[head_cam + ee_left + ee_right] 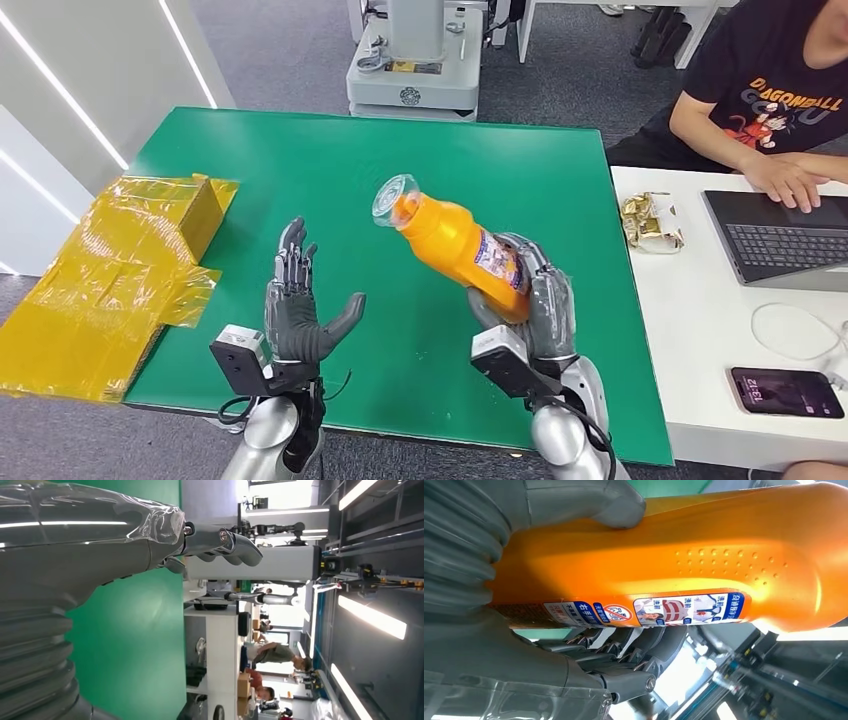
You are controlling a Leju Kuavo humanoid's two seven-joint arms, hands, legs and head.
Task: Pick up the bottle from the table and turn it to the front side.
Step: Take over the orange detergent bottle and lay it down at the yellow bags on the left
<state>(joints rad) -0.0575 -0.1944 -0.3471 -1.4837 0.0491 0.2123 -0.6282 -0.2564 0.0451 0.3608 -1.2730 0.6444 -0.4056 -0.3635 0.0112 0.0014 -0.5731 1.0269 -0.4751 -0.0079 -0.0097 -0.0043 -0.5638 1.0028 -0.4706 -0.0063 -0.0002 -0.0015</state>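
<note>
Right hand [535, 305] grips the orange plastic bottle [455, 243] tilted above the green table [300, 160]; left hand [300, 305] released beside it. Looks mid-turn, next probably rotating the label forward.

A green table [330, 170] spans the middle of the head view. At its nine o'clock edge lies crinkled yellow plastic wrap [110, 280], draped over a yellow-wrapped box [185, 205] and spilling past the table's rim. Just beside it at three o'clock stands a white table [700, 330] carrying a laptop [775, 235], a phone [785, 390] and a gold wrapper [650, 222].
</note>
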